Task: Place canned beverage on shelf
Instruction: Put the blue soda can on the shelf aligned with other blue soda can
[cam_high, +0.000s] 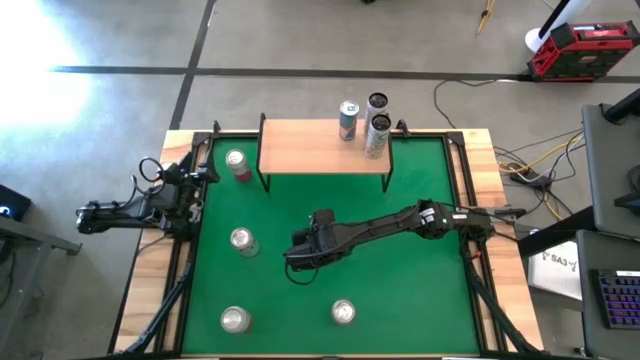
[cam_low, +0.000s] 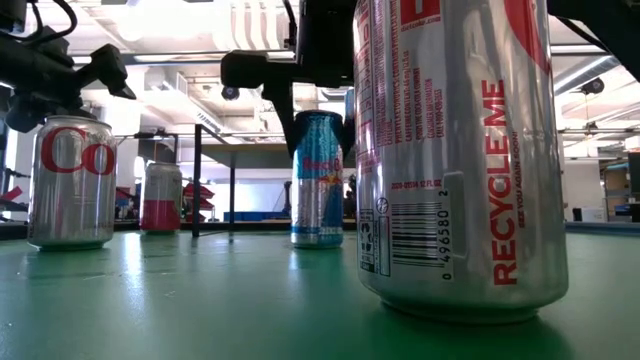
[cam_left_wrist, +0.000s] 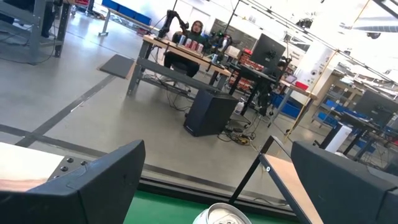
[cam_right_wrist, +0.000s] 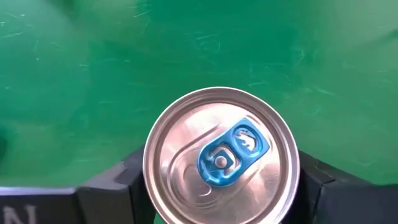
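A slim blue and silver can (cam_low: 318, 180) stands upright on the green mat in the middle of the table; its top with a blue tab (cam_right_wrist: 221, 155) fills the right wrist view. My right gripper (cam_high: 305, 252) comes down over it and is shut on it. The shelf (cam_high: 325, 145), a light wooden top on thin black legs, stands at the far edge with three cans (cam_high: 348, 120) (cam_high: 378, 132) on its right part. My left gripper (cam_left_wrist: 217, 186) waits open at the table's left side, pointing level, with nothing between its fingers. My right gripper pinches the blue can between its two fingers (cam_right_wrist: 130, 183), one on each side of the can's wall just below the top rim (cam_right_wrist: 151, 177). The fingers slant steeply down from above. The can stands upright with its base on the mat (cam_low: 318, 242).
Other cans stand on the mat: a red one (cam_high: 238, 163) by the shelf's left legs, one at mid left (cam_high: 243, 241), and two near the front edge (cam_high: 235, 319) (cam_high: 343, 312). Bare shelf top lies to the left.
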